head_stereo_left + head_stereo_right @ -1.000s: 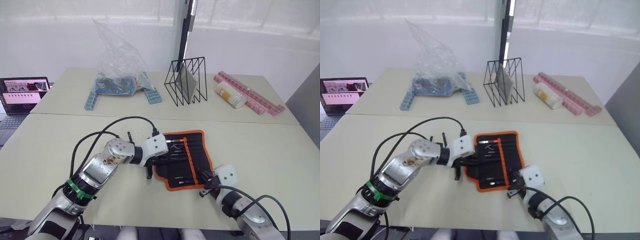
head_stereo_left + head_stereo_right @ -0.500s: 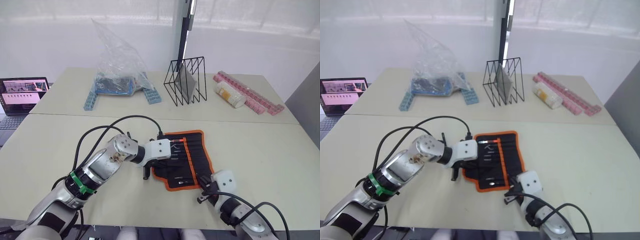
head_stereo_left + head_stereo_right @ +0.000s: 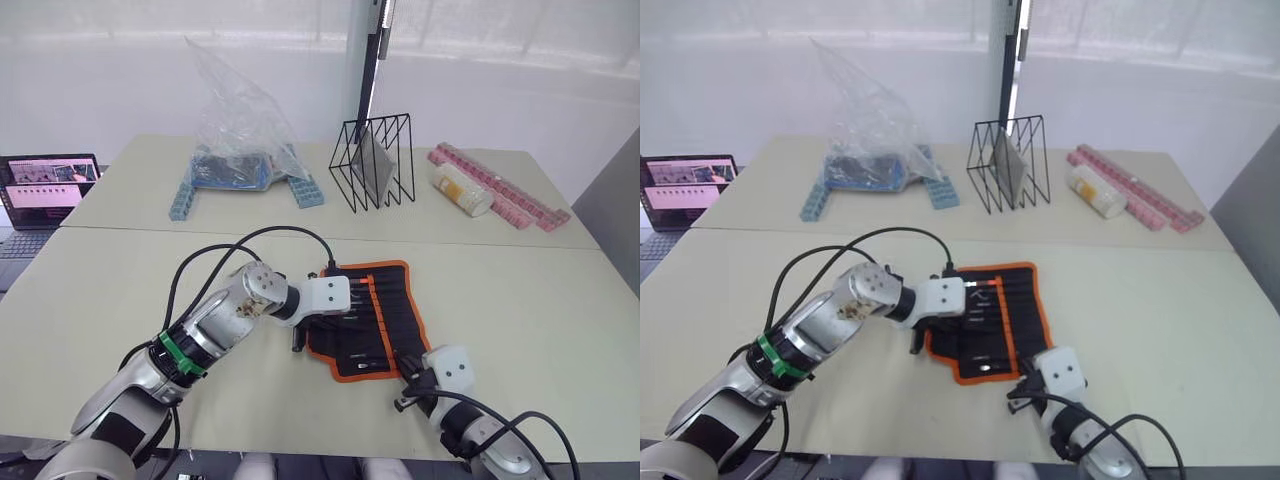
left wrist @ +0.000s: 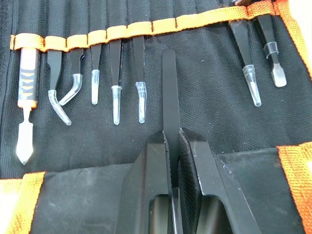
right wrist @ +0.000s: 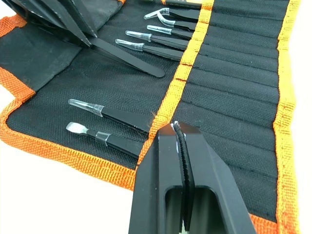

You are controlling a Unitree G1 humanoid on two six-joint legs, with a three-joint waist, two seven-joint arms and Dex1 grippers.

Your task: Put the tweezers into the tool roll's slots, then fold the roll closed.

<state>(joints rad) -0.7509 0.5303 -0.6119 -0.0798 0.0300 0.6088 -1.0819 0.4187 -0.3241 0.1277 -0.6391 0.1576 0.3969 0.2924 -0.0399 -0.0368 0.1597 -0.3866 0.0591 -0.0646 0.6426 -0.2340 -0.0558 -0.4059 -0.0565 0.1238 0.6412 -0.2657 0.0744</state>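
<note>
Pale green tabletop [image 3: 560,300] stretches under my arms, and the black tool roll [image 3: 385,330] with orange edging lies unrolled on it in front of me. My left gripper [image 4: 171,141] is at the roll's left edge with its fingers pinching one loose black tweezer [image 4: 169,87]. That tweezer is held at a slant over the roll's inner face, its far end just short of the orange stitched band, in the gap between the filled slots [image 4: 122,36]. To one side of it, five tools sit tucked under the band, most with clear caps on their tips, along with a silver-bladed tool with an orange and grey handle [image 4: 27,107]. On the other side two more tools are tucked in, one capped and one with a flat spade-like end.

My right gripper [image 5: 179,127] rests over the roll's near right corner, its fingers pressed together, with the orange band running just ahead of them; I cannot tell whether any fabric is caught between them.

Across the table seam stand a crumpled clear plastic bag [image 3: 235,115] over a blue item, a black wire rack [image 3: 375,160], a pale cylindrical container [image 3: 460,188] and a long pink strip of compartments [image 3: 500,185]. An open laptop [image 3: 45,190] sits at the far left.
</note>
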